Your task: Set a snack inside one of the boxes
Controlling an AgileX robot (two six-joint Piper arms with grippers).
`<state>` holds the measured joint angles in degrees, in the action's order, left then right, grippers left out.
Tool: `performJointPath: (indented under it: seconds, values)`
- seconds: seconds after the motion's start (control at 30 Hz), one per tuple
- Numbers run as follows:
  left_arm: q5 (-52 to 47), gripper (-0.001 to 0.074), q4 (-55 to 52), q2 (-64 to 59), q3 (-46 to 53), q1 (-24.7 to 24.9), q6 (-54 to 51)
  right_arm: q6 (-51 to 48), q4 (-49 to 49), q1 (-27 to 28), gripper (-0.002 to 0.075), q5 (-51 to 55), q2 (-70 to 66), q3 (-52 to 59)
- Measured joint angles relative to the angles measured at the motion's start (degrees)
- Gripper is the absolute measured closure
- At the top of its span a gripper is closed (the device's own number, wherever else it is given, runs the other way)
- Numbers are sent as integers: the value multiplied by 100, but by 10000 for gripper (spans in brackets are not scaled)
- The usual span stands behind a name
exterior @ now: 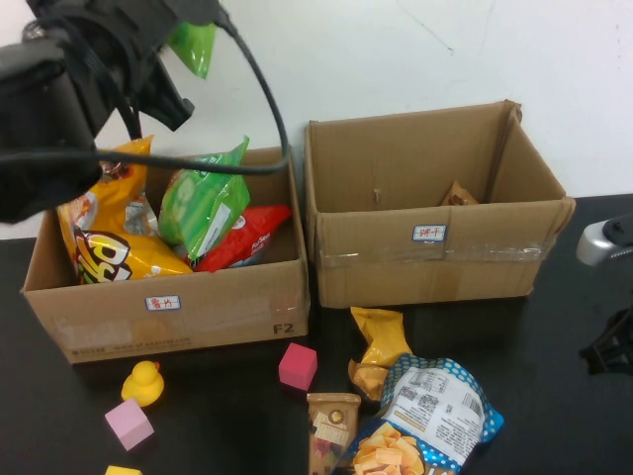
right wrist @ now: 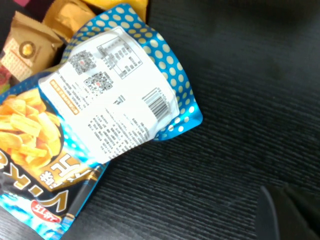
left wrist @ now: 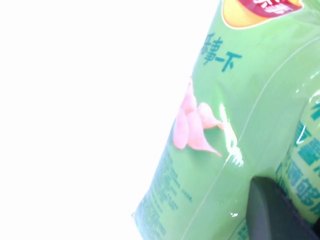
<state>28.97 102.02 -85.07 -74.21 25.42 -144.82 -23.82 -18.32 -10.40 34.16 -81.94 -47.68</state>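
Note:
My left gripper (exterior: pixel 170 61) is raised high above the left cardboard box (exterior: pixel 198 302) and is shut on a green snack bag (exterior: pixel 194 45). The bag fills about the right half of the left wrist view (left wrist: pixel 225 125), with one dark fingertip (left wrist: pixel 270 212) pressed on it. The right cardboard box (exterior: pixel 435 262) holds a small brown packet (exterior: pixel 458 194). My right gripper (exterior: pixel 613 346) is shut and empty, low at the table's right edge, beside a blue dotted chip bag (right wrist: pixel 100 115).
The left box holds a yellow bag (exterior: pixel 109 247), a green bag (exterior: pixel 203 203) and a red bag (exterior: pixel 247 237). On the table lie the chip bag (exterior: pixel 435 416), a yellow bag (exterior: pixel 379 346), a brown bag (exterior: pixel 331 426), a duck (exterior: pixel 144 382) and pink cubes (exterior: pixel 298 366).

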Motion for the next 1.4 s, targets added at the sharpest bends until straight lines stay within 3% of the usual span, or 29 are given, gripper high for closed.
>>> performJointPath:
  seconds: [0.23,0.3,0.37,0.5,0.6,0.7,0.8,0.87,0.97,1.1,1.4]
  values:
    - [-957,721,-43,-955,-39,-352,-39,-8,-13,0,727,-27,0,0]
    - [-970,673,-57,-1198,-39,-352,-39,-8,-17,0,727,-36,0,0]
    - [-933,549,-68,-1418,-50,-352,-39,-8,-27,0,727,-36,0,0]
    - [-446,225,-68,-1631,-110,-352,55,-8,-41,0,727,-36,0,0]
    - [75,126,-68,-1644,-200,-352,97,-8,-63,0,727,-16,0,0]
    - [601,171,-68,-1621,-308,-309,107,-8,-63,0,727,7,0,0]
    - [1025,367,-43,-1488,-377,-163,107,-8,-63,0,727,7,0,0]
    - [1146,550,-8,-1334,-384,-25,189,-8,-63,0,727,7,0,0]
    - [1229,679,4,-1034,-398,216,443,-21,-63,0,727,7,25,0]
    - [1229,725,4,-506,-406,627,810,-115,-63,0,727,30,218,0]
    - [995,735,4,626,-412,1977,2348,-441,160,0,727,41,971,0]
